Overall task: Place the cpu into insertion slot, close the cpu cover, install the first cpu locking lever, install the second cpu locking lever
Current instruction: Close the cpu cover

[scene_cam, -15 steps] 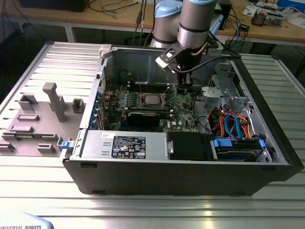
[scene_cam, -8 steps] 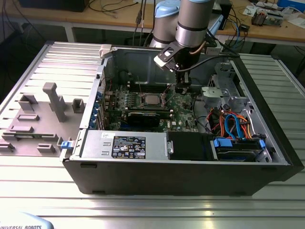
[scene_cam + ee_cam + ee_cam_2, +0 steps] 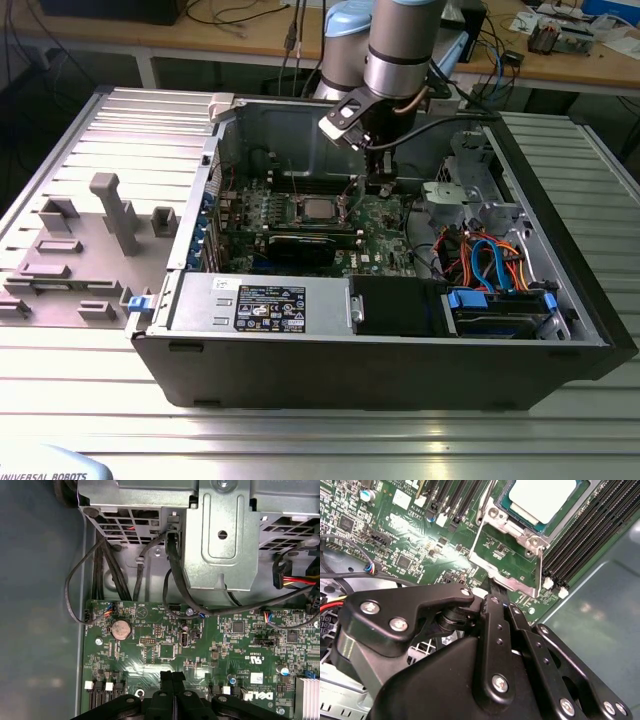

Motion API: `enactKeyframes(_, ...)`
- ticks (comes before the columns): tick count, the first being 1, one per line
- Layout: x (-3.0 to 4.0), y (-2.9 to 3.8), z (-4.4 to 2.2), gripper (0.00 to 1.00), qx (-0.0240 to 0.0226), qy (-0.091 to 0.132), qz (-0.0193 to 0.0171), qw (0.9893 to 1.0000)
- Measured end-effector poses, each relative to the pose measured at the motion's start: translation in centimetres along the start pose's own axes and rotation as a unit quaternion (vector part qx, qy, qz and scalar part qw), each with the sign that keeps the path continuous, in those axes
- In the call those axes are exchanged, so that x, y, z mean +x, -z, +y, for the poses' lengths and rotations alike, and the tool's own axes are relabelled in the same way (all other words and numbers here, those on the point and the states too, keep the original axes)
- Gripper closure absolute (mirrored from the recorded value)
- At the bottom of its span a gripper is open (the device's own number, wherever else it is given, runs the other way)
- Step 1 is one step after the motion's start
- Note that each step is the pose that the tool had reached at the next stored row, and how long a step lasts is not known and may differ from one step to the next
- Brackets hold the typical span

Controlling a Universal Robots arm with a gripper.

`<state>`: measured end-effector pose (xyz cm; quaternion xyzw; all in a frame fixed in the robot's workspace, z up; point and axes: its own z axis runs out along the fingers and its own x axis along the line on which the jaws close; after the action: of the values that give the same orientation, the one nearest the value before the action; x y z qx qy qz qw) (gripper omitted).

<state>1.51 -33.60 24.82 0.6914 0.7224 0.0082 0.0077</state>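
Even overhead light is falling on the ribbed table [image 3: 320, 440] in the exterior view, while the computer case [image 3: 350, 375] is shading its own inside. In the second wrist view the chip [image 3: 545, 497] is washing out almost white, and glare is streaking across the green board [image 3: 420, 555] and the metal frame [image 3: 507, 577]. The black gripper [image 3: 497, 597] is showing only a dull sheen. In the first wrist view the side panel [image 3: 40, 605] is lying in dim bluish shade.
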Motion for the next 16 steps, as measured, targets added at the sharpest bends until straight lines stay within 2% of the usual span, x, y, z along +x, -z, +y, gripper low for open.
enactKeyframes(8, 0.03, 0.02, -0.73, 0.89, 0.0000, 0.000, 0.0000, 1.0000)
enactKeyframes(16, 0.04, 0.02, -0.89, 0.89, 0.0000, 0.000, 0.0000, 1.0000)
